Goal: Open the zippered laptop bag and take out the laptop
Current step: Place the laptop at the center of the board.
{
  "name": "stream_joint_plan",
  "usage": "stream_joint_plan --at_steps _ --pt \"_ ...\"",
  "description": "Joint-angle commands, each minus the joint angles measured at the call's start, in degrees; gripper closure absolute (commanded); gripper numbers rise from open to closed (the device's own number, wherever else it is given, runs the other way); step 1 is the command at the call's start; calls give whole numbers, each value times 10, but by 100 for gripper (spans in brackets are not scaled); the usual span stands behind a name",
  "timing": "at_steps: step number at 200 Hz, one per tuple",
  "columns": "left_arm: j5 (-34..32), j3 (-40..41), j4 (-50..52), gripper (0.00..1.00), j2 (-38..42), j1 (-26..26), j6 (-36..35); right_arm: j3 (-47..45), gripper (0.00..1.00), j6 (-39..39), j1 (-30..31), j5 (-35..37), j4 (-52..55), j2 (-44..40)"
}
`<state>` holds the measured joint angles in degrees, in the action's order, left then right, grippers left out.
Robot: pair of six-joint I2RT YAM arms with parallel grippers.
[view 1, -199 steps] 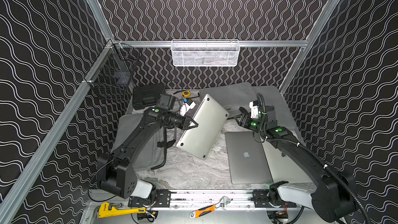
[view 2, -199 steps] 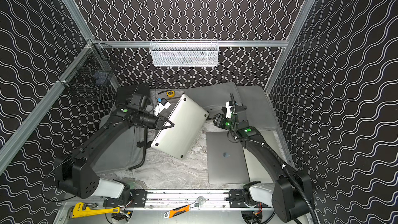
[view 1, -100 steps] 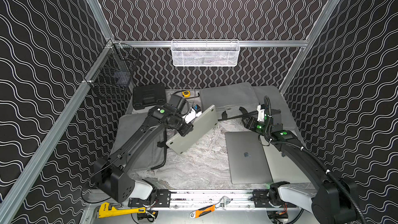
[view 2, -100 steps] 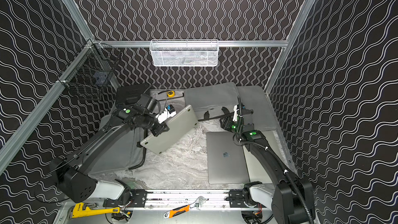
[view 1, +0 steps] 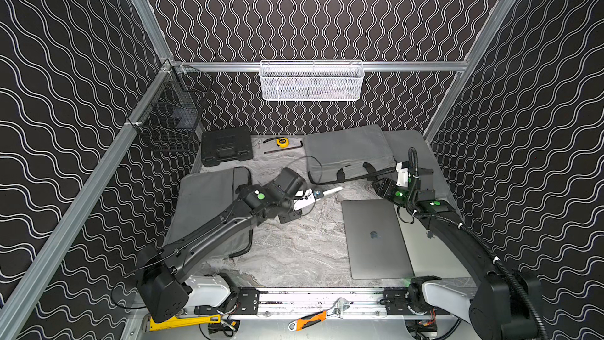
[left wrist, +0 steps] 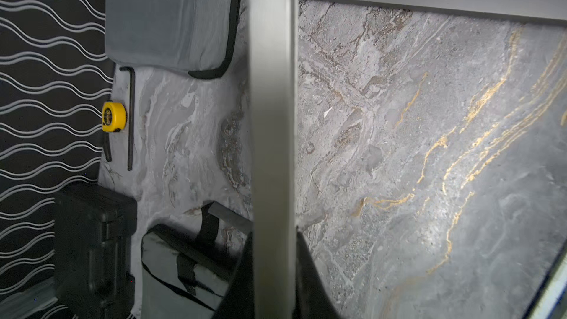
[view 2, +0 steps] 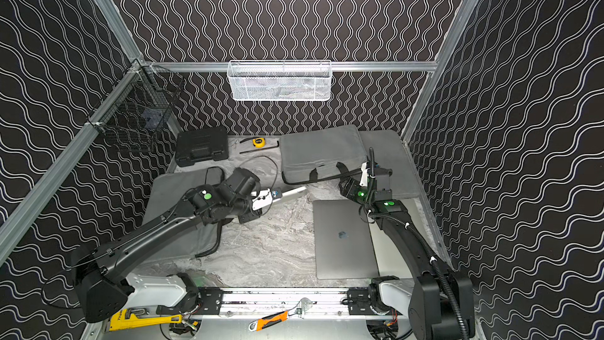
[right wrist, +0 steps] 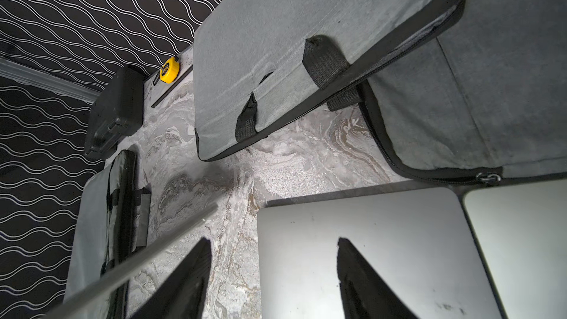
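- The left gripper [left wrist: 273, 237] was clamped narrow on a slim silver laptop [left wrist: 273, 102], with one black finger [left wrist: 310, 277] on each face.
- In both top views that laptop [view 1: 330, 191] showed edge-on as a thin tilted strip over the grey marble-patterned table [view 1: 294, 250]. Whether it touched the table could not be told.
- A grey fabric laptop bag with black handles [view 1: 346, 152] lay at the back of the table, its zippered near edge [right wrist: 429, 36] gaping.
- A second flat grey fabric bag [view 1: 209, 204] lay under the left arm.
- The right gripper [right wrist: 273, 240] hung part open and empty, well above the table near the back edge of a closed dark grey laptop [view 1: 376, 240] lying flat on the table.
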<state>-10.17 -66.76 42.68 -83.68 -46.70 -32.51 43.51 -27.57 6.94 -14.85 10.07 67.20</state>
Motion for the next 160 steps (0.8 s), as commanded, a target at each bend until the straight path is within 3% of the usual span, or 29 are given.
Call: stream_joint_plan --at_steps 1,95,160 --pt "-65 21 -121 100 5 -30 -41 -2 34 -10 -4 -19 -15 2" --pt "-208 167 -240 100 -8 -177 -69 -15 34 -5 -10 -30 -21 -9" --pt "-227 203 -216 100 46 -187 -16 -19 34 -6 -11 -52 -33 6"
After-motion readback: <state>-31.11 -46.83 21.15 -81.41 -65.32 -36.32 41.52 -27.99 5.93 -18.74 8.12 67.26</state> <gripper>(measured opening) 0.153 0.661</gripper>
